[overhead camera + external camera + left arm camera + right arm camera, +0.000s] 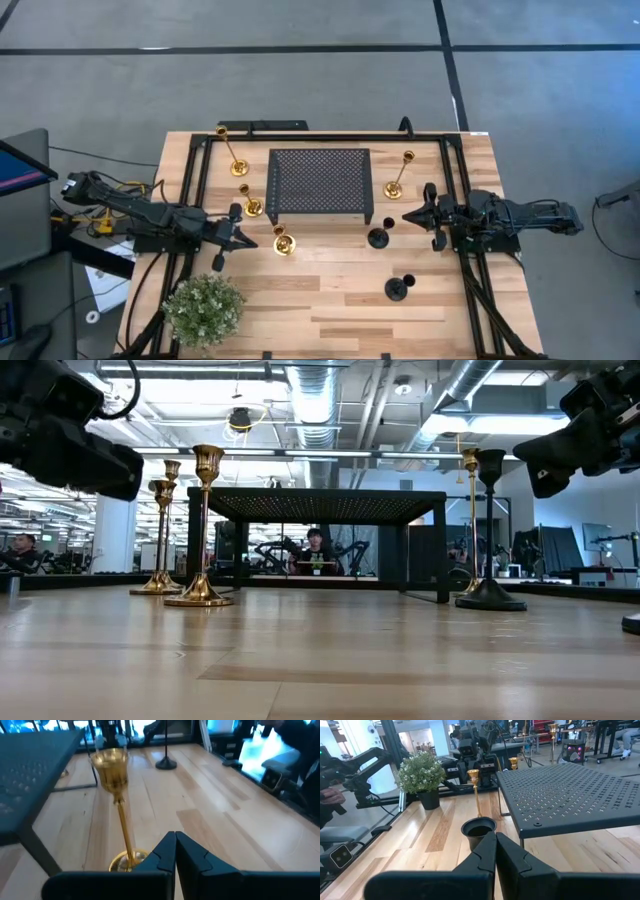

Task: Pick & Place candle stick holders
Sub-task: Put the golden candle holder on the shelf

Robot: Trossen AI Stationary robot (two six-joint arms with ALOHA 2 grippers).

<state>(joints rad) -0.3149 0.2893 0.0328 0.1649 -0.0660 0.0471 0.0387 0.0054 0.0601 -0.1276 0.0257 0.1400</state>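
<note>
You have open bench along the near edge, but the black perforated metal stand blocks the middle.

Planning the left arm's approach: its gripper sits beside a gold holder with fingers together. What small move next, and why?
Probably open the fingers first: the left gripper is shut, just short of the gold candle stick holder, whose stem stands left of the fingertips in its wrist view. Open fingers could then close around the stem.

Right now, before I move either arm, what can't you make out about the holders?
- Left wrist view: the near gold holder has its base partly hidden behind the left tool.
- Right wrist view: the black holder shows only its cup; the right tool hides its stem and base.
- Low view: a black base is cut by the right edge.
</note>
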